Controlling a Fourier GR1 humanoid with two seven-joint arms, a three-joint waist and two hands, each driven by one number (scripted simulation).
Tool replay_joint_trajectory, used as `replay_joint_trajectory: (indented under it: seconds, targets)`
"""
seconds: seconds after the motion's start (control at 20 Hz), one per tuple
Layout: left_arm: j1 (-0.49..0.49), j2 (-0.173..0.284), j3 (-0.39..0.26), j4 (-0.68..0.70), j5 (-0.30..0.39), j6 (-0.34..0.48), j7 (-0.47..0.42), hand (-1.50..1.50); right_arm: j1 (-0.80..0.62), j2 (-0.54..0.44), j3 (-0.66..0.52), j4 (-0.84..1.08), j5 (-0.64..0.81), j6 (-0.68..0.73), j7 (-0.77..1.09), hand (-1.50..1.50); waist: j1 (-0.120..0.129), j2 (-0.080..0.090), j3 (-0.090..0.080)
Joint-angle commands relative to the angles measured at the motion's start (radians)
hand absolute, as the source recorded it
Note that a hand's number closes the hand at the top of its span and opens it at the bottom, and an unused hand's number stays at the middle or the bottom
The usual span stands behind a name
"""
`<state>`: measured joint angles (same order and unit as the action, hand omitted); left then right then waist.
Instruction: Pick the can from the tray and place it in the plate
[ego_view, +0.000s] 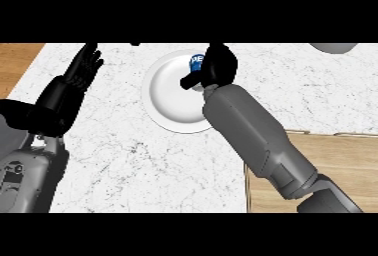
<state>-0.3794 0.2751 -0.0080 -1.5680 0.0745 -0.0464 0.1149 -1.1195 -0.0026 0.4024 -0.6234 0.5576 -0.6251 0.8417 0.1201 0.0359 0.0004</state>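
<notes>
- Head view shows the right robot hand (218, 65) over the far side of the plate (166, 92), with its fingers curled round the can (196, 61).
- Only a small blue patch of the can, with part of a white label, shows at the hand's left side; the hand hides the rest.
- The can sits above the plate's far rim area. Whether it touches the plate or hangs just over it cannot be told from this angle.
- Progress, as a judgement: the pick and the carry look done, since the can is away from the tray (317, 170), the wooden board at the lower right under the right forearm. What is left is to set the can down, let go, and pull the hand clear.
- Orientation: too little of the can shows to fix its long axis. The visible patch sits at the hand's upper left, and the lettering seems roughly level in the view, which hints at an upright or slightly tilted can, but that stays a guess.
- The left robot hand (83, 65) rests open at the left, fingers up, over the white marble table (133, 160), well apart from the plate.
- A grey object (336, 47) shows partly at the top right edge; what it is cannot be told.
</notes>
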Motion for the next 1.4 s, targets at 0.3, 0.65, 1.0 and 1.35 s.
replay_joint_trajectory:
  seconds: [0.3,0.65,1.0,1.35]
  targets:
    - [-0.003,-0.021,-0.023,0.02,-0.037,0.016,-0.014,0.0,-0.021,0.002,-0.027,-0.01,-0.15,-0.361,-0.173,-1.5,-0.008,-0.005,0.0]
    - [0.034,0.005,0.036,-0.012,-0.009,0.02,0.019,0.0,0.005,0.002,-0.088,-0.042,-0.273,-0.456,-0.283,-1.5,-0.068,-0.026,0.0]
    - [0.066,0.013,0.052,-0.013,-0.028,0.02,0.017,0.0,0.206,-0.011,-0.086,-0.262,-0.306,-0.462,-0.414,-1.5,-0.124,-0.039,0.0]
    - [0.144,0.006,0.076,-0.046,-0.027,0.013,0.004,0.0,0.514,-0.115,0.021,-0.64,-0.22,-0.371,-0.339,-1.5,-0.14,-0.044,-0.001]
